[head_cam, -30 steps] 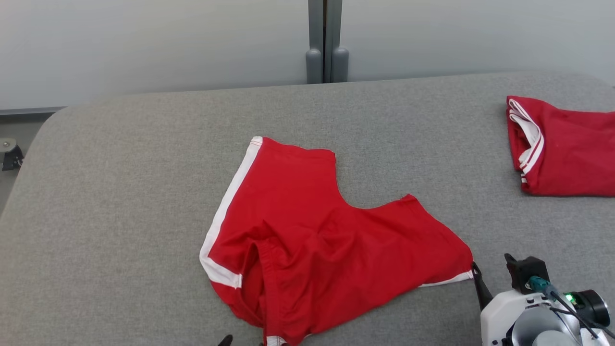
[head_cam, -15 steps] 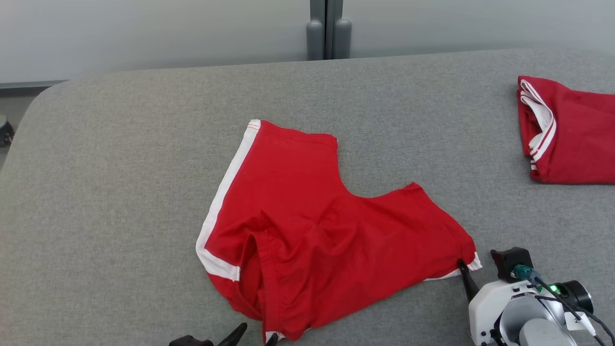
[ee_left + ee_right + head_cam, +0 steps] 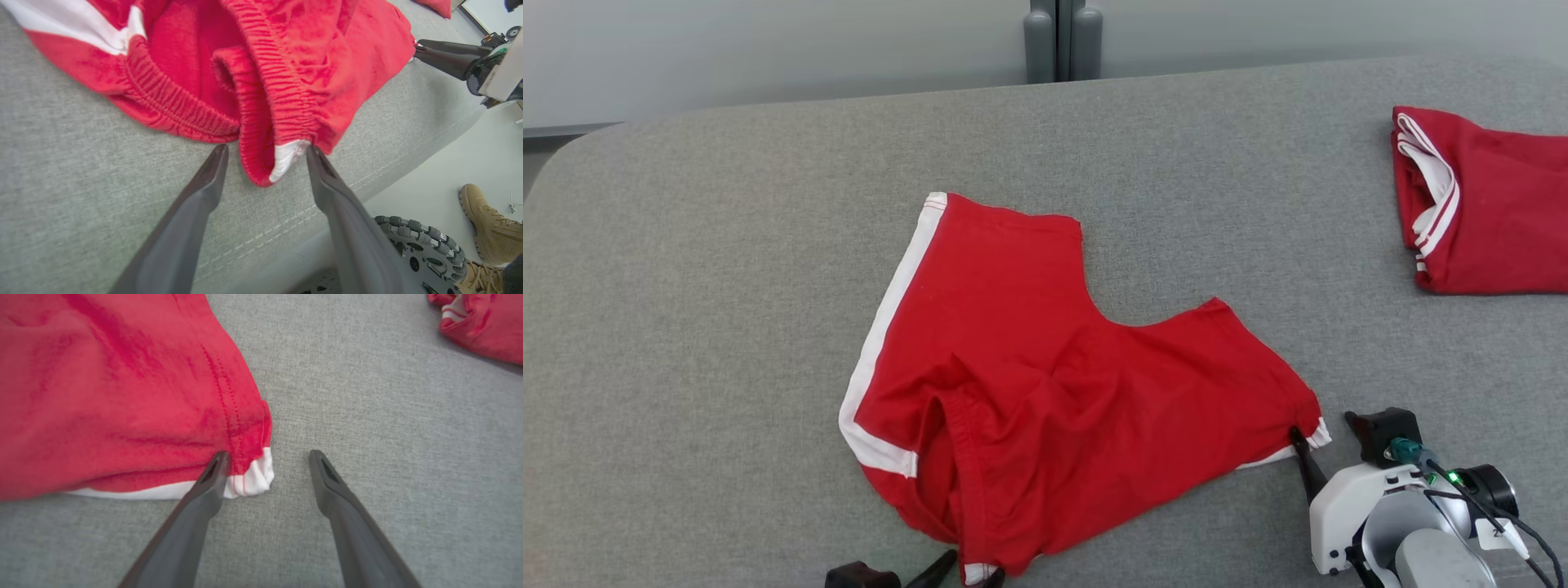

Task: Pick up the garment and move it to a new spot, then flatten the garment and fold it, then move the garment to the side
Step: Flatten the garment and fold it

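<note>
Shorts, red with white trim, lie spread but rumpled in the middle of the grey table in the head view, a second red garment folded at the table's right side. Left wrist view: the left gripper, at the table's near edge, stands released, fingers straddling the elastic waistband corner. Right wrist view: the right gripper, unclenched above the table, has one fingertip at the white-trimmed leg corner.
</note>
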